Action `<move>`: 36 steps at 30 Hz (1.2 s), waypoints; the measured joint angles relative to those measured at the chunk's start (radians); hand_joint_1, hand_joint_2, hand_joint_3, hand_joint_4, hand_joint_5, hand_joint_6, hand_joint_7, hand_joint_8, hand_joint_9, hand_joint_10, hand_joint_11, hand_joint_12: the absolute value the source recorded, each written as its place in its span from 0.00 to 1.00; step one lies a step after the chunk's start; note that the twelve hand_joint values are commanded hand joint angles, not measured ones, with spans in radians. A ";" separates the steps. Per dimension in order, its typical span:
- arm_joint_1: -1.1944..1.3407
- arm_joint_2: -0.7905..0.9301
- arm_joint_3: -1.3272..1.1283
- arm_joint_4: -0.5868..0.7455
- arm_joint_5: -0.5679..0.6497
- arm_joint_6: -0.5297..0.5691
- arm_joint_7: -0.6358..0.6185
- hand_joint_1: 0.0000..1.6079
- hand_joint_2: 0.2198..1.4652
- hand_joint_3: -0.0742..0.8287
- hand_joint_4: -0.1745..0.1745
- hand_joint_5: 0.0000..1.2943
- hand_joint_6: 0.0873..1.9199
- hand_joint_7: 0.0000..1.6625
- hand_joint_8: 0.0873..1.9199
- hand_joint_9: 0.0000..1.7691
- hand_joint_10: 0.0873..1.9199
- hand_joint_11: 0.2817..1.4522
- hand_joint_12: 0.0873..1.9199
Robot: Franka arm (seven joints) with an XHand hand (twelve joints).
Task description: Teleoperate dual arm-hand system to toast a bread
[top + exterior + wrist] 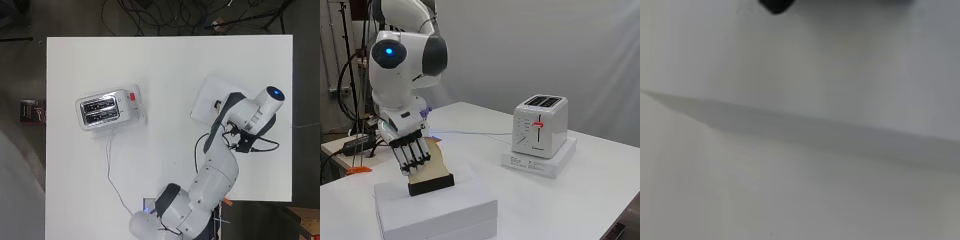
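The hand [412, 155] is seen in the side view pointing down over a white box [440, 210], its fingers [415, 156] fairly straight and laid flat against the face of a slice of bread [432, 170]. Whether a thumb is closed on the far face cannot be told. The slice is held or propped upright, tilted slightly, its lower edge in a black holder on the box top; its long axis runs roughly vertical.

In the overhead view the hand and bread are hidden under the arm's wrist; only the white box [206, 102] is shown there, right of centre on the table [165, 60]. The toaster [100, 110] is placed well apart to the left, slots up, on a flat white base [540, 162], red lever [538, 124] on its end and cord [112, 175] trailing toward the arm's base.

The wrist view is filled by blurred white surface with one edge crossing it.
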 joint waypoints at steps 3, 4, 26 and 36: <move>-0.004 -0.010 -0.003 -0.015 -0.018 0.033 -0.010 0.76 0.79 0.08 0.02 0.51 0.66 0.59 0.57 0.70 0.23 0.30 0.43; -0.004 -0.011 -0.003 -0.013 -0.033 0.027 -0.008 0.76 0.79 0.08 0.01 0.51 0.66 0.59 0.57 0.70 0.22 0.30 0.44; 1.085 -0.398 -0.625 0.026 0.102 -0.067 0.015 0.75 0.79 0.08 0.06 0.51 0.69 0.60 0.54 0.73 0.04 0.39 0.12; 1.666 -0.502 -0.529 -0.004 0.035 -0.042 0.078 0.76 0.77 0.08 0.00 0.53 0.66 0.63 0.50 0.80 0.00 0.43 0.16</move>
